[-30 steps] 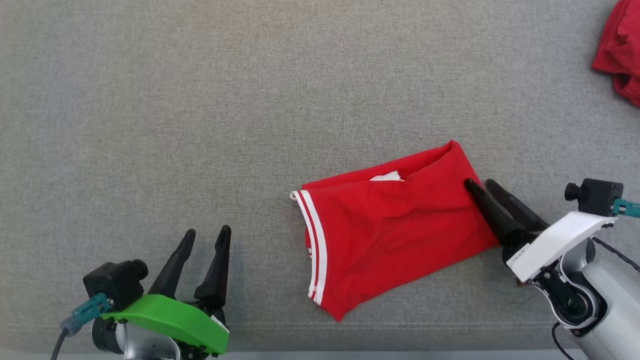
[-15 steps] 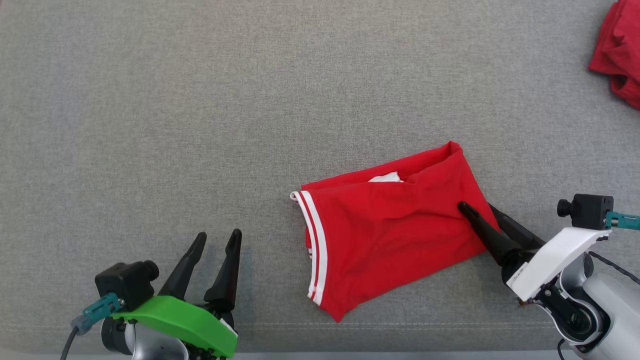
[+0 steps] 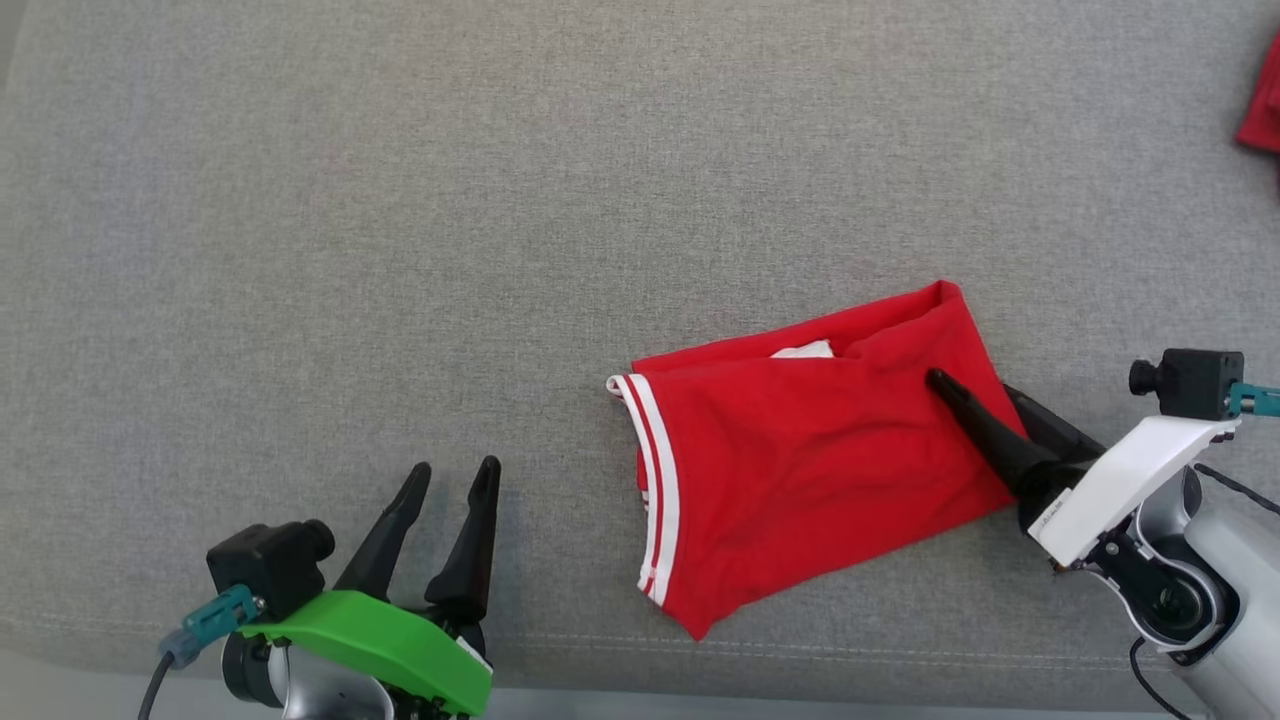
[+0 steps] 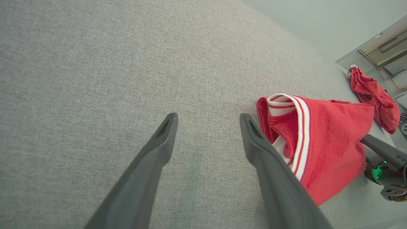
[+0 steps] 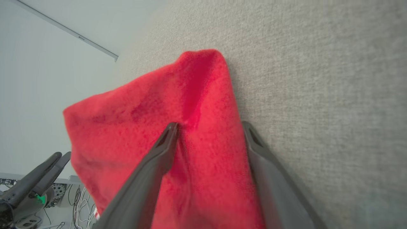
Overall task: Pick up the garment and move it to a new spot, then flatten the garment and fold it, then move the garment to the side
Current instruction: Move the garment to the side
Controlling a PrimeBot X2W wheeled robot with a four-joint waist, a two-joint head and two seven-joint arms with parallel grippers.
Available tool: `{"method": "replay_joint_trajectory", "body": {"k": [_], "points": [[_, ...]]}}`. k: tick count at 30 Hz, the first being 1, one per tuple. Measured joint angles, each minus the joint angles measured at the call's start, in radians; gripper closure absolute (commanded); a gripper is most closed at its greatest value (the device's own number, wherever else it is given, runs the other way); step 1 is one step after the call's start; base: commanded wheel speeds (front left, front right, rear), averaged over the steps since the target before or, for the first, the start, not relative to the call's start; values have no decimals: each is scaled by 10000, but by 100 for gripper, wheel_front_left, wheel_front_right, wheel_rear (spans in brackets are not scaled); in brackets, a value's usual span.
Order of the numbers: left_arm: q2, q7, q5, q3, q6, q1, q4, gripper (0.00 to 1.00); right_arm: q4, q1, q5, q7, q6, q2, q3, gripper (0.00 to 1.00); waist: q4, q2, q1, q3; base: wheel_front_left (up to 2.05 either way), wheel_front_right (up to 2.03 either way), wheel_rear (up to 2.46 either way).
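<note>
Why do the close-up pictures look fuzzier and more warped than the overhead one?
Head view: soft, even light, no glare; the red garment is sharp, with a faint shadow beside the left gripper. Left wrist view: a wide lens makes the far edge of the grey fabric surface look bowed, and the near fingers blur. Right wrist view: the garment is very close, so it looks soft.

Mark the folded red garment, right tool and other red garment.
folded red garment (image 3: 800,470), head view, top layer's centre.
right tool (image 3: 970,384), head view, between fingertips.
other red garment (image 4: 372,93), left wrist view, middle.
</note>
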Motion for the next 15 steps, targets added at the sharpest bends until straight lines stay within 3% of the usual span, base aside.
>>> {"method": "replay_joint_trajectory", "body": {"k": [2, 3, 4, 6, 7, 15], "points": [[-61, -2, 0, -38, 0, -9, 31, 0, 6, -112, 146, 0, 0, -42, -29, 27, 85, 0, 0, 33, 0, 0, 0], [-96, -4, -2, -40, 0, -11, 54, 0, 21, -175, 219, 0, 0, -59, -38, 51, 131, 0, 0, 44, 0, 0, 0], [-113, -15, -2, -42, 0, -12, 73, 0, 31, -226, 284, 0, 0, -71, -63, 55, 179, 0, 0, 54, 0, 0, 0], [-125, -46, -4, -38, 0, -20, 128, 0, 50, -271, 389, 4, -2, -107, -94, 75, 271, 0, 0, 70, 0, 0, 0], [-125, -46, -4, -38, 0, -20, 128, 0, 50, -271, 389, 4, -2, -107, -94, 98, 271, 0, 0, 70, 0, 0, 0], [-199, -192, -35, 38, 0, -88, 236, 0, 88, -418, 617, 259, -15, -376, 50, 100, 515, 0, 0, 39, 0, 0, 0]]}}
